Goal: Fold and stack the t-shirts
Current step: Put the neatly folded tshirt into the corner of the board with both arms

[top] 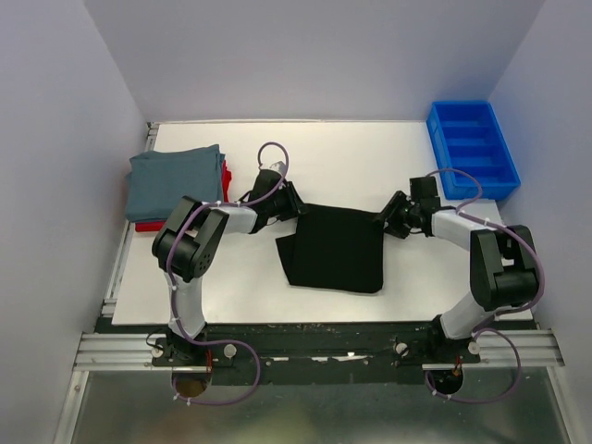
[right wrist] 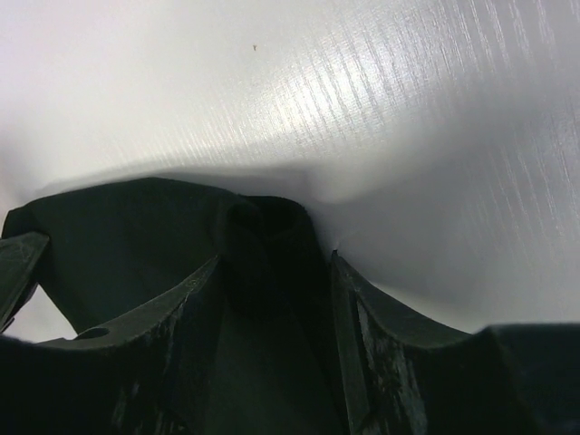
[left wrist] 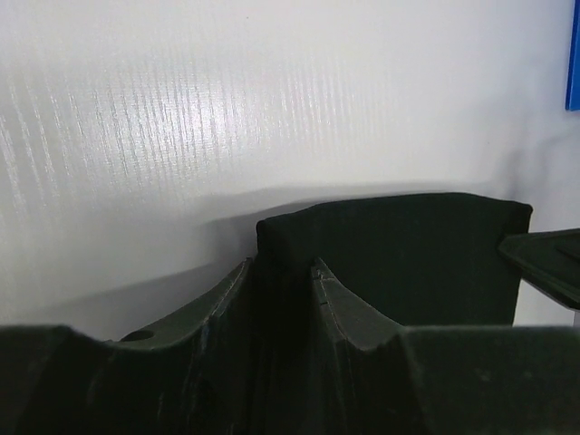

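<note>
fold-and-stack, approx. mid-task. done: 2 tees, grey-blue t-shirt [top: 176, 180] folded flat atop red t-shirt [top: 227, 176], stacked at far-left corner of table [top: 351, 157]. left to do: 1 tee, black t-shirt [top: 333, 250], mid-table betw. the 2 arms, doubled into a near-square panel w/ a loose flap at its left edge; judged to need at least 1 more fold, then transfer onto the stack. left gripper [top: 294, 202] pinched narrow on far-left corner of the black cloth; right gripper [top: 387, 220] on far-right corner, jaws wider apart, gap filled by a bunched fold, still closing, not yet gripping. far edge drawn straight betw. both. long axis approx. left-right, only slightly longer than deep, right end skewed a little toward the arm bases. collar direction: cannot tell, neck and chest print not visible. blue bin [top: 472, 148] far right, not involved.
</note>
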Motion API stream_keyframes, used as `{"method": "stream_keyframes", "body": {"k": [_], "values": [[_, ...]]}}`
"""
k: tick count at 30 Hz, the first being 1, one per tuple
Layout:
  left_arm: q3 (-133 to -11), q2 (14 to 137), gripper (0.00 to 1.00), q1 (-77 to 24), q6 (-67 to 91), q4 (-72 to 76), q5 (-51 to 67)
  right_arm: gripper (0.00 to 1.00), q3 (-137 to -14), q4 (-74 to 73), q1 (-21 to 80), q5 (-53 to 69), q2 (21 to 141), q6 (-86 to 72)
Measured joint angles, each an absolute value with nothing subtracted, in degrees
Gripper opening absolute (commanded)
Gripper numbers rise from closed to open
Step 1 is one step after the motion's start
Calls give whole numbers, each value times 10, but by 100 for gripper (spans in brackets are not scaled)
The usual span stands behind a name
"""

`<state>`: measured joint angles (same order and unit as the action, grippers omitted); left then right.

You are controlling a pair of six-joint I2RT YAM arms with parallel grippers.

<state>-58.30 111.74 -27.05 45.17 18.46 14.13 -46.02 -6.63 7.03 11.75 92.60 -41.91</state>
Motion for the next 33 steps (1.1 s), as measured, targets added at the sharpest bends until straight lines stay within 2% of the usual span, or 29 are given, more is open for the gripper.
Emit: {"method": "stream_keyframes", "body": {"k": [4, 7, 9, 11, 12, 13, 23, 33], "values": [[-580, 1117, 41, -271, 455, 190, 141, 52, -459, -64, 70, 121, 929, -424], [-579, 1118, 35, -271, 458, 193, 141, 42, -470, -62, 70, 131, 945, -429], [-579, 1119, 24, -271, 461, 194, 141, 27, -475, -60, 71, 135, 953, -435], [-579, 1122, 10, -271, 469, 197, 141, 1, -475, -61, 72, 135, 955, -436], [-579, 1124, 2, -272, 472, 200, 141, 1, -475, -60, 74, 135, 957, -436], [-579, 1125, 0, -272, 476, 202, 141, 1, -476, -60, 76, 135, 957, -435], [-553, 1092, 0, -275, 465, 200, 115, 1, -496, -74, 90, 133, 927, -389], [-527, 867, 0, -265, 433, 78, 65, 1, -520, -69, 149, 170, 789, -343]]}}
